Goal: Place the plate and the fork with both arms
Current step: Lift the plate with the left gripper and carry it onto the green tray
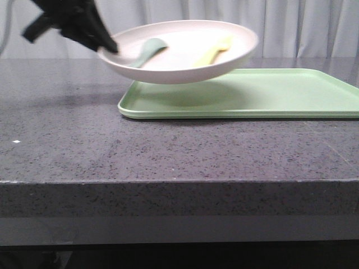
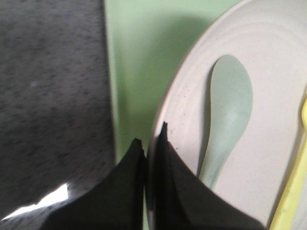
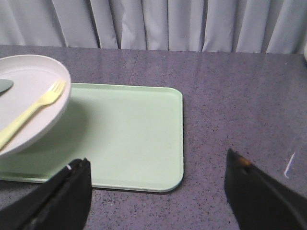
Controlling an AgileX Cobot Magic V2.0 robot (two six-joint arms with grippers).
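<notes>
**Plate held aloft over the tray by its rim**

The plate (image 1: 185,53) is a wide, shallow, matte cream-white round with a raised rim and faint concentric rings. It sits in the upper middle of the front view, tilted and lifted clear of the light green tray (image 1: 291,95), casting a soft shadow on it. The left gripper (image 1: 109,46), black and angular, comes in from the upper left of the frame and pinches the plate's rim – in the left wrist view one dark finger lies inside the rim and the other outside, pressed together on it.

Inside the plate lie two utensils: the fork (image 1: 216,51), pale yellow smooth plastic with short tines, toward the right half, and a grey-green spoon (image 1: 148,50), curved with a rounded bowl, nearer the gripped edge.

The tray is flat, rectangular, with rounded corners and a low lip. It rests on a dark grey speckled stone-like table (image 1: 168,151) with a slight sheen, and its thick front edge crosses the lower part of the front view. Pale grey pleated curtains (image 1: 303,22) hang behind.

The right gripper (image 3: 158,191) is spread wide – its two black fingers stand far apart at the bottom corners of the right wrist view, holding nothing, above the table near the tray's edge

No readable writing shows anywhere
</notes>
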